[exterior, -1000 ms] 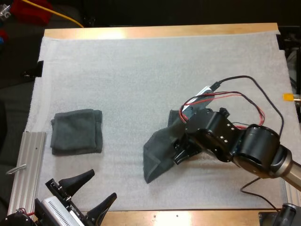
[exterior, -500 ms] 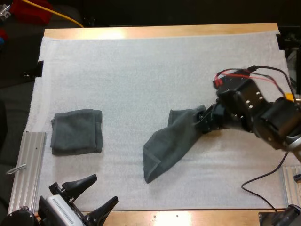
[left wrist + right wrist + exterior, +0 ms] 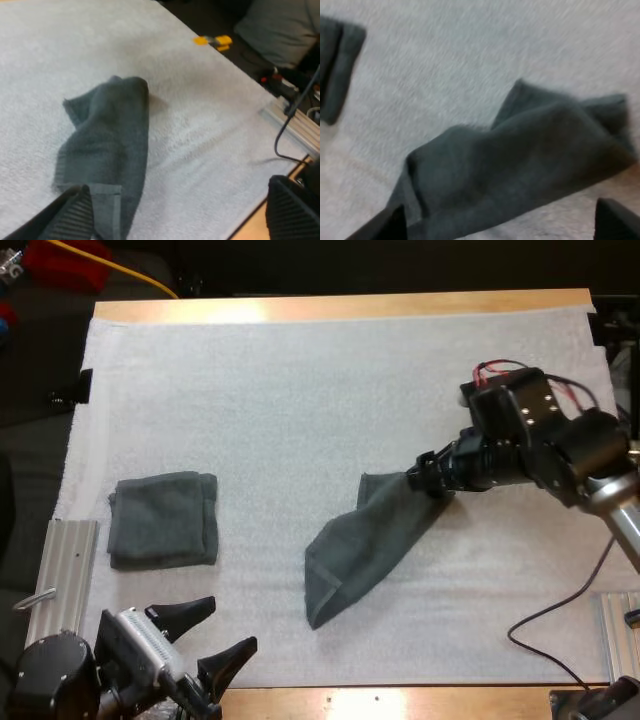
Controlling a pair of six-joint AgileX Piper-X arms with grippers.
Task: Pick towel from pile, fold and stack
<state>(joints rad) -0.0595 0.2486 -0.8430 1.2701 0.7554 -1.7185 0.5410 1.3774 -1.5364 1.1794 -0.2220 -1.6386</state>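
Overhead, you have the crumpled towel (image 3: 360, 545) lying right of centre on the white mat (image 3: 300, 390), stretched on a diagonal from its near hem up to its far right corner. That corner is hard to read, because your right hand (image 3: 422, 482) hovers well above it and covers the tip. The hand is not touching the cloth. The folded towel (image 3: 163, 520) lies flat close to the mat's left edge, just beyond a metal rail (image 3: 58, 590). Your left hand (image 3: 218, 635) hovers at the near edge of the bench (image 3: 350, 308), fingers spread, holding nothing, and the frame cuts off its arm. Bare mat lies between the two towels and across the whole far half, so there is plenty of room there.

From the left wrist, your two fingers (image 3: 70, 217) stand wide apart with nothing between them. The crumpled towel lies ahead, and its near hem is partly hidden behind one finger. Past the mat's edge, another rail and dark clutter are too dim to name.

From the right wrist, your fingers (image 3: 615, 220) are also wide apart, gripping nothing. The crumpled towel bunches ahead of them in raised folds. The folded towel shows farther off, cut by the frame.
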